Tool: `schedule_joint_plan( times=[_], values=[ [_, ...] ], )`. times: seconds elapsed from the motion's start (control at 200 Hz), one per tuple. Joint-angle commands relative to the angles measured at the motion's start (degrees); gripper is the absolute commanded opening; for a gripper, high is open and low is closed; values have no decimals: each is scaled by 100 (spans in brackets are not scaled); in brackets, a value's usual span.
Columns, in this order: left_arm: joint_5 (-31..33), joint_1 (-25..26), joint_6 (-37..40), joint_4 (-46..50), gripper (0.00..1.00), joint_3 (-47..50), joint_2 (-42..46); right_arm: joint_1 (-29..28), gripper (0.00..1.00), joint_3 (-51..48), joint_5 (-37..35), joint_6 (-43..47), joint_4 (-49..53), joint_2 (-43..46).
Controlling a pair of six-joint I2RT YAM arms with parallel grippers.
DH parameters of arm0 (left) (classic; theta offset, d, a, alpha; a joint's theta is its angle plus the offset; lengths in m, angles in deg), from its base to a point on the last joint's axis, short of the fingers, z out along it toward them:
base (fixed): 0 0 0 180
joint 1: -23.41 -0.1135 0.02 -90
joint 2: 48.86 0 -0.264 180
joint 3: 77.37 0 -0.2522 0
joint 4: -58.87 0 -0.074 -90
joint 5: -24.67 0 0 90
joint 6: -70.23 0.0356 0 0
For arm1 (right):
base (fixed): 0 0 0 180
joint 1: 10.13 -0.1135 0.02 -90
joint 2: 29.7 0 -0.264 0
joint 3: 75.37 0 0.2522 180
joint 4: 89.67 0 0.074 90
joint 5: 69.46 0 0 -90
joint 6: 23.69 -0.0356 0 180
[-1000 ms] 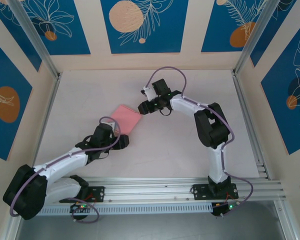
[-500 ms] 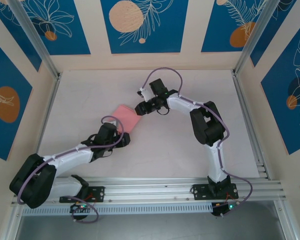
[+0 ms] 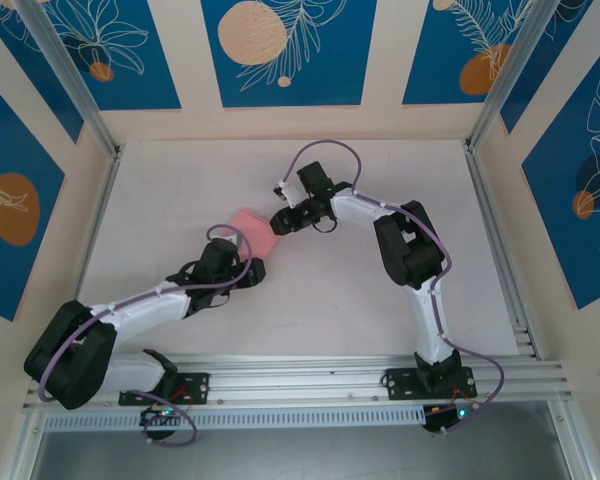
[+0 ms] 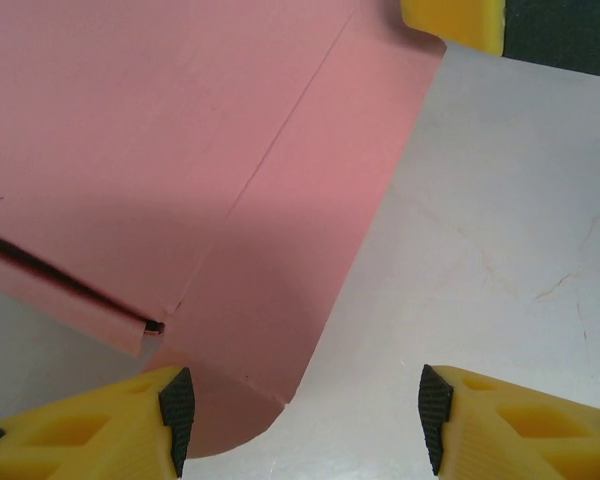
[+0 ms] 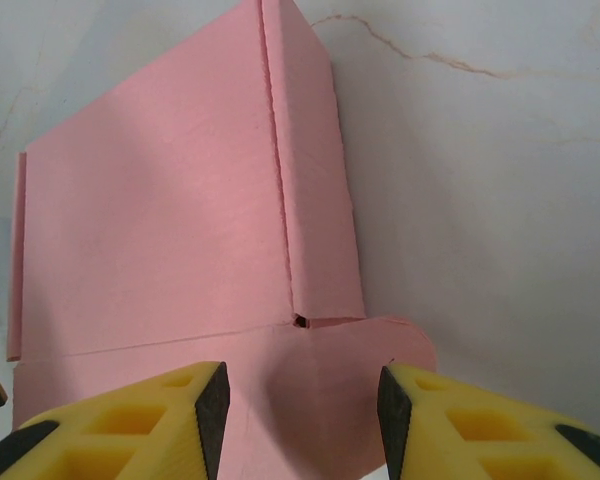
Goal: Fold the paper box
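Blue-and-orange wall panels (image 3: 280, 50) close in a pale tabletop (image 3: 160, 190). From the top camera I see the paper box (image 3: 248, 225) lying left of centre, partly formed, between my two arms. The left arm (image 3: 150, 305) reaches it from the near side and the right arm (image 3: 380, 215) from the far right, each tip just beside the card.

On the left wrist camera the pink card covers the upper left, creased, with a rounded flap (image 4: 250, 390) bent at its crease. My left jaws are apart. One of the fingertips (image 4: 100, 425) sits at the flap's edge and nothing is pinched.

On the right wrist camera a narrow side panel (image 5: 315, 180) runs along the box, and a rounded tab (image 5: 330, 385) lies in the gap between my right jaws, which are apart and not clamped on it.

I judge I'm mid-fold, lining up on the end flaps. Next I'd need to pinch the tab and swing it over its crease while the left side braces the box. Thin card will slide if I push it unsupported.
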Motion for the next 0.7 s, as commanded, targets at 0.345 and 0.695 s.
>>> schedule_joint_plan(
  times=[0.345, 0.695],
  values=[
    [101, 64, -7, 44, 67, 27, -136, -125, 45, 122, 266, 104, 169, -167],
    [52, 67, -49, -49, 68, 53, -346, -156, 44, 1, 277, 45, 99, -156]
  ],
)
